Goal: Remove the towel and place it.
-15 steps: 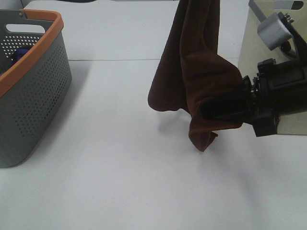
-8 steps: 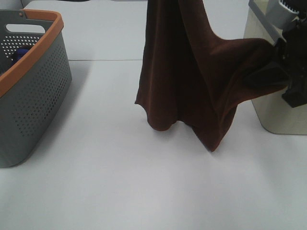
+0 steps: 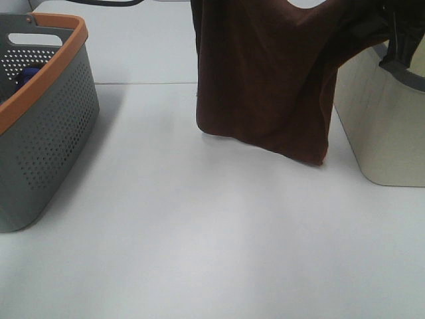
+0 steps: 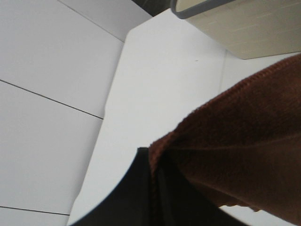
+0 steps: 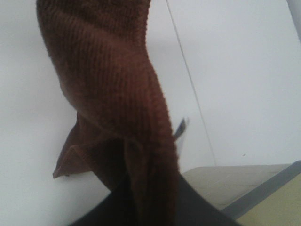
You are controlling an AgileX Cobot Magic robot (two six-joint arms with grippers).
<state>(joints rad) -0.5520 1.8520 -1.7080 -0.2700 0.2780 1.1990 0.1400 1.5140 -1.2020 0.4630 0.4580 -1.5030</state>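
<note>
We see the towel (image 3: 265, 80), dark reddish-brown and plush, hanging as a broad sheet over the far middle of the white desk (image 3: 199, 239). Its top edge runs out of the high view. Its lower hem slopes down toward its right corner, which hangs just beside the beige basket (image 3: 385, 133). We cannot tell whether the hem touches the desk.

The left claw (image 4: 155, 183) is pressed together on one edge of the cloth, and the ribbed fabric spreads away from its dark fingers. The right claw (image 5: 141, 197) likewise pinches a bunched fold of the towel, which drapes away from it, one loose corner hanging to the side. In the high view only a dark part of the right arm shows, at the upper right above the beige basket's grey rim.

Well apart, at the left edge of the desk, stands a grey perforated laundry basket (image 3: 46, 133) with an orange rim. A small blue item (image 3: 25, 74) shows inside it.
</note>
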